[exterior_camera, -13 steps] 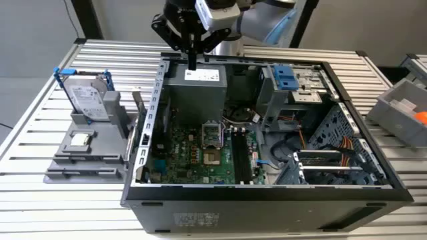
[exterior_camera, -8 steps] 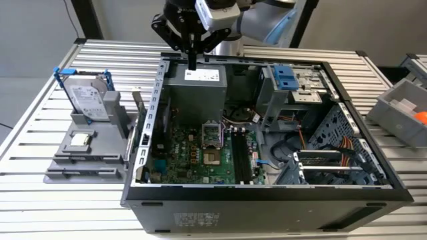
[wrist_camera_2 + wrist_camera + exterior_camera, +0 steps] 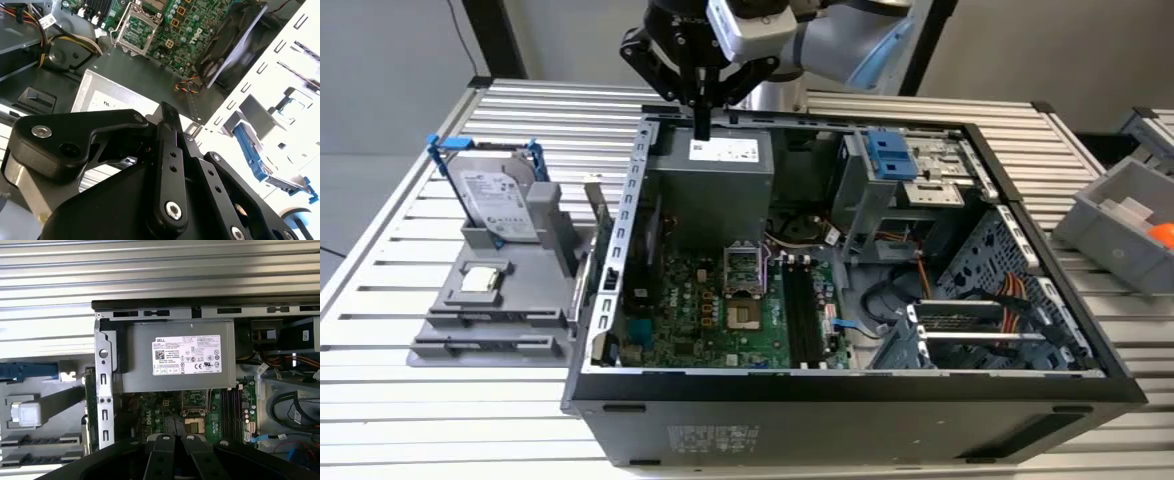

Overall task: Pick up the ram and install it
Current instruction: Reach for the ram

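While end effector (image 3: pixel 703 128) hangs pinched narrow over PSU (image 3: pixel 710 185), case wall (image 3: pixel 635 205) beside ram (image 3: pixel 596 215).

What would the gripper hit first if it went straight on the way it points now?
Most likely the power supply. In the exterior view the gripper points down just above its labelled end, close to the case rim. Depth is unclear, so it could meet that rim instead.
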Action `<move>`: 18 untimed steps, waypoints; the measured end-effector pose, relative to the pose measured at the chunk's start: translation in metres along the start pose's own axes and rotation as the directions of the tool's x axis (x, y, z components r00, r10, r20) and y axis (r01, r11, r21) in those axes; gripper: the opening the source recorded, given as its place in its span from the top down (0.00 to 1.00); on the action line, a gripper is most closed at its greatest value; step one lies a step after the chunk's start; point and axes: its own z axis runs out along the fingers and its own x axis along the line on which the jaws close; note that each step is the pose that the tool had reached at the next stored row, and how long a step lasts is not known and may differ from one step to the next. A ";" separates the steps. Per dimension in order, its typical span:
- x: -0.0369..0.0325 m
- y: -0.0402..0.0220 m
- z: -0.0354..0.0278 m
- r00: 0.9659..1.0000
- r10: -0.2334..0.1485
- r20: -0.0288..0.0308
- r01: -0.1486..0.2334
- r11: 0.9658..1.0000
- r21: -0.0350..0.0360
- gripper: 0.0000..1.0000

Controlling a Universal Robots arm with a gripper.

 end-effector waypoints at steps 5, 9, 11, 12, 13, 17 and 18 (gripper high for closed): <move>0.0028 -0.0002 -0.0001 1.000 0.000 0.000 0.000 1.000 0.000 1.00; 0.0056 -0.0003 -0.0002 1.000 0.000 0.000 0.000 1.000 0.000 1.00; 0.0067 -0.0003 -0.0002 1.000 0.000 0.000 0.000 1.000 0.000 1.00; 0.0074 -0.0004 -0.0002 1.000 0.000 0.000 0.000 1.000 0.000 1.00; 0.0083 -0.0005 -0.0002 1.000 0.000 0.000 0.000 1.000 0.000 1.00; 0.0110 -0.0006 -0.0003 1.000 0.000 0.000 0.000 1.000 0.000 1.00; 0.0117 -0.0007 -0.0003 1.000 0.000 0.000 0.000 1.000 0.000 1.00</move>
